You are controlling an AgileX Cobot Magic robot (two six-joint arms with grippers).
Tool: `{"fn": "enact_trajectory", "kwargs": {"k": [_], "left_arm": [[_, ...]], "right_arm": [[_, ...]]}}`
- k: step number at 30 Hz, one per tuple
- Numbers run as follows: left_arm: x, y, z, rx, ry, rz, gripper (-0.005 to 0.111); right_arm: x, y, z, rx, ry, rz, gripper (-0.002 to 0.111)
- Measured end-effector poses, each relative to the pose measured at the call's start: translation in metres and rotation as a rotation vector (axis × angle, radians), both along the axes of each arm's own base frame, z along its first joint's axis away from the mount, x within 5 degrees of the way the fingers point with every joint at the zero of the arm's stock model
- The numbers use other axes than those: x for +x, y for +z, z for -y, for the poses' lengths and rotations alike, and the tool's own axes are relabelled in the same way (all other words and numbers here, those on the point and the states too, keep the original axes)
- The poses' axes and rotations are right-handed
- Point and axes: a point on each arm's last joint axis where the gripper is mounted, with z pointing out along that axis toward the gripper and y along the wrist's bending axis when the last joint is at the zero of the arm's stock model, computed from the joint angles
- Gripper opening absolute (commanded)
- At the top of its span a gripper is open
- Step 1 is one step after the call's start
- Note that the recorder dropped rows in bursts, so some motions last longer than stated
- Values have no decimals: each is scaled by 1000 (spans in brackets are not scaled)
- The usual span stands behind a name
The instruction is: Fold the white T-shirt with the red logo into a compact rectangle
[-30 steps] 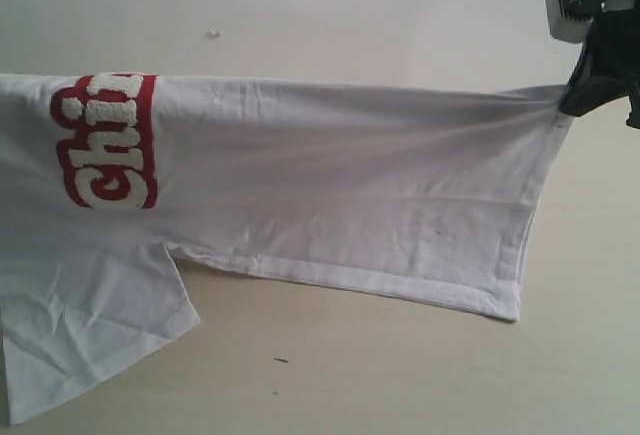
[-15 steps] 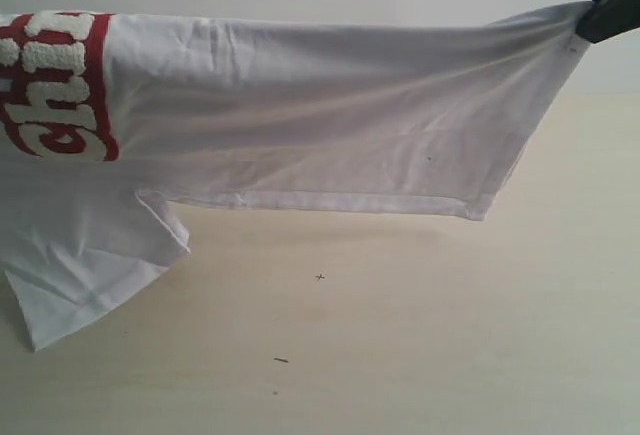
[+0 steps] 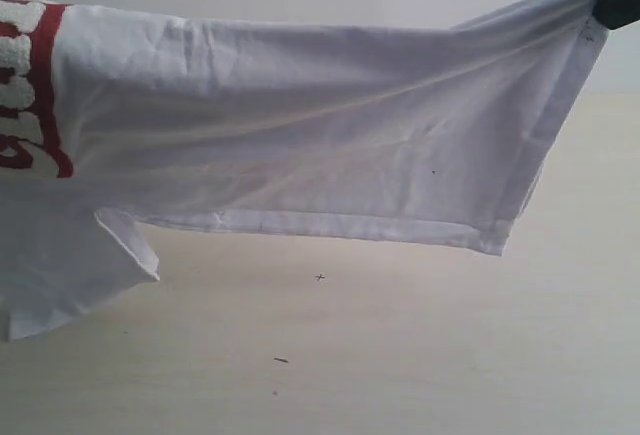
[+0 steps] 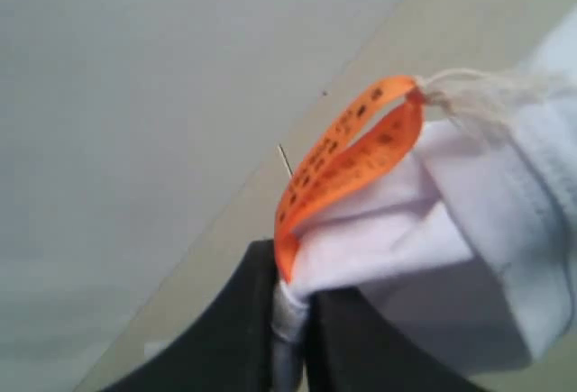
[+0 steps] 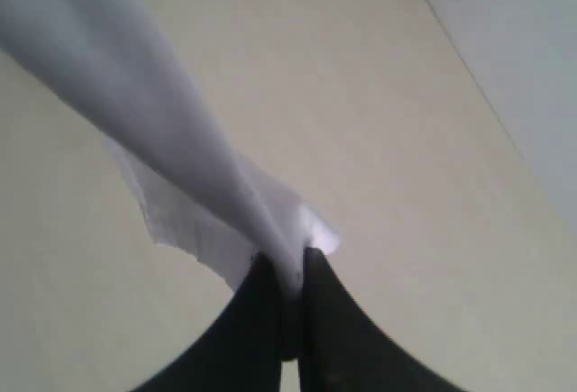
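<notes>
Aloft, white T-shirt [image 3: 320,125] hangs from right tool [image 5: 290,270].

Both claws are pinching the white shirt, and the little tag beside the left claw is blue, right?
Not blue: the tag by the left gripper is orange, as the left wrist view shows. The rest is right.

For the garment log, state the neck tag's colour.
The neck tag is orange with dark print, clearest in the left wrist view.

Left pincer [image 4: 290,288] and right pincer [image 5: 287,270] look tapered, black.
</notes>
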Motion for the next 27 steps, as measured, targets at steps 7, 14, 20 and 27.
{"fn": "enact_trajectory", "kwargs": {"k": [7,14,20,27], "left_arm": [[-4,31,5,-43,14,-6,0],[102,-84,14,-138,-76,-636,0],[161,-137,12,-99,-106,-533,0],[207,-175,13,-79,-138,-321,15]], "right_arm": [[-3,6,-5,156,-149,-45,0],[55,-95,18,89,-325,-399,0],[98,-168,30,2,-286,-369,0],[146,-197,42,-43,-338,14,22]]}}
